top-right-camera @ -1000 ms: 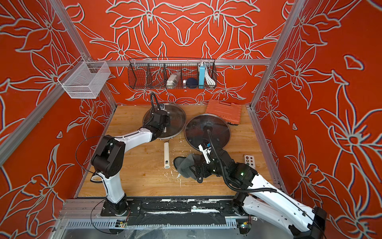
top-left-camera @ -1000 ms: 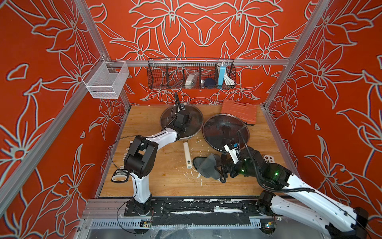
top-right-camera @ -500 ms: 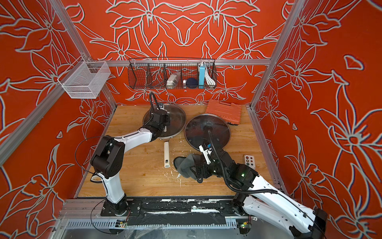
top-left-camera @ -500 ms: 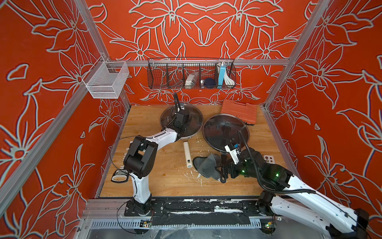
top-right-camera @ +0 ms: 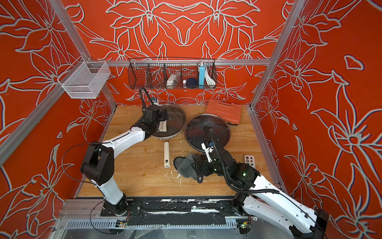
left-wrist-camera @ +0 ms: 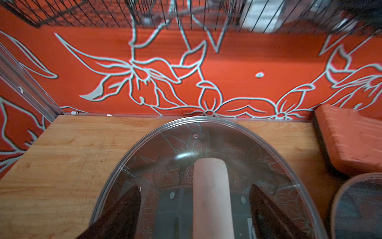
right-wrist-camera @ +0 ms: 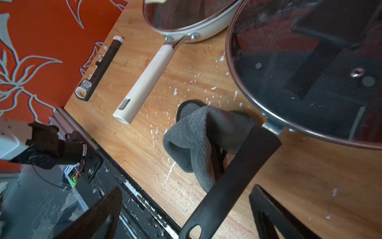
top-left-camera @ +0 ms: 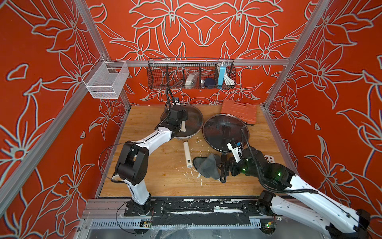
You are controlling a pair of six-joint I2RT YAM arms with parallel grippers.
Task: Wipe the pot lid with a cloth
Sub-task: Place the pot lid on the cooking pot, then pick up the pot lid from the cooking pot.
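Note:
The pot lid (top-left-camera: pixel 193 119) (top-right-camera: pixel 175 119) is clear glass with a metal rim and rests on a white pan at the back left. In the left wrist view its cream bar handle (left-wrist-camera: pixel 210 196) runs between the dark fingers (left-wrist-camera: pixel 124 207), with a gap on each side. My left gripper (top-left-camera: pixel 179 124) (top-right-camera: pixel 160 123) (left-wrist-camera: pixel 194 186) is open over it. The dark grey cloth (top-left-camera: pixel 206 167) (top-right-camera: pixel 186 167) (right-wrist-camera: pixel 198 134) lies crumpled at the front middle, partly under a black pan handle (right-wrist-camera: pixel 231 182). My right gripper (top-left-camera: pixel 222 168) (top-right-camera: pixel 199 169) (right-wrist-camera: pixel 187 187) is open beside the cloth, straddling that handle.
A dark pan under a black-handled glass lid (top-left-camera: pixel 226 132) sits at the back right, next to an orange case (top-left-camera: pixel 239 111). The white pan's handle (top-left-camera: pixel 187 154) points toward the front. A wire basket (top-left-camera: pixel 191 73) and a mesh basket (top-left-camera: pixel 105 80) hang on the walls. A black device (right-wrist-camera: pixel 99 68) lies by the left wall.
My left gripper's jaws have spread wider around the lid's cream handle. The right arm and the cloth have stayed where they were.

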